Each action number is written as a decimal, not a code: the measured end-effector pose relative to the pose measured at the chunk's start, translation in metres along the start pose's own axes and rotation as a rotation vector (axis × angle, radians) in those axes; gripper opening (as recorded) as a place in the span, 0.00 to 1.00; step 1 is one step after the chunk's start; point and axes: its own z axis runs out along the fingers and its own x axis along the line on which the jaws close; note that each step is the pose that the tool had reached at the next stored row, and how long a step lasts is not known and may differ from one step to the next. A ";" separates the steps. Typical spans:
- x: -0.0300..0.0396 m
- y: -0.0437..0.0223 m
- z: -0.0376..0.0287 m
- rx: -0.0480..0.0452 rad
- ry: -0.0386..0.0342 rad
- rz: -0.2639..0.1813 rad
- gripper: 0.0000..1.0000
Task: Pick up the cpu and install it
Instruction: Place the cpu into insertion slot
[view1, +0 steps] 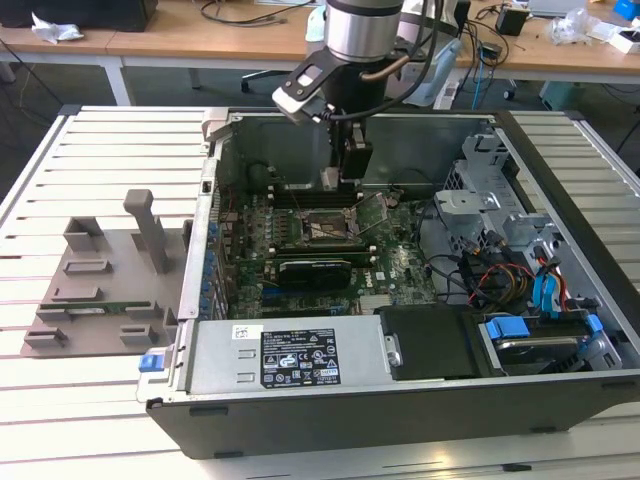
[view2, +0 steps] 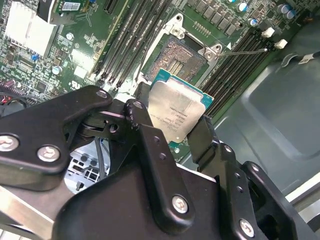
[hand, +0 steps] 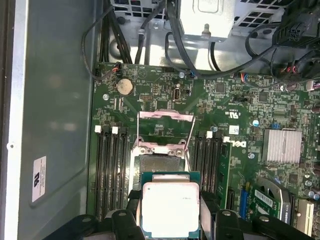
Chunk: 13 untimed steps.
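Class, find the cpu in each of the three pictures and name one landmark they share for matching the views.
Exterior view: cpu, small pale square in the gripper, over the board inside the computer case.
Second wrist view: cpu tilted, clamped between black fingers, next to the socket.
First wrist view: cpu flat-on, silvery, just short of the socket.
Shared landmark: the open socket with its raised frame.

Bright, even light, washed-out glare on the cpu (hand: 170, 209), faint shadows

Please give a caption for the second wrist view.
Gripper holding the cpu over the open motherboard socket.
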 end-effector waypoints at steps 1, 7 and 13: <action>0.0003 -0.0001 0.0004 -0.0003 -0.0001 0.000 0.55; 0.0036 -0.0016 0.0034 -0.0023 0.0000 0.000 0.55; 0.0038 -0.0015 0.0075 -0.0022 -0.0002 0.000 0.55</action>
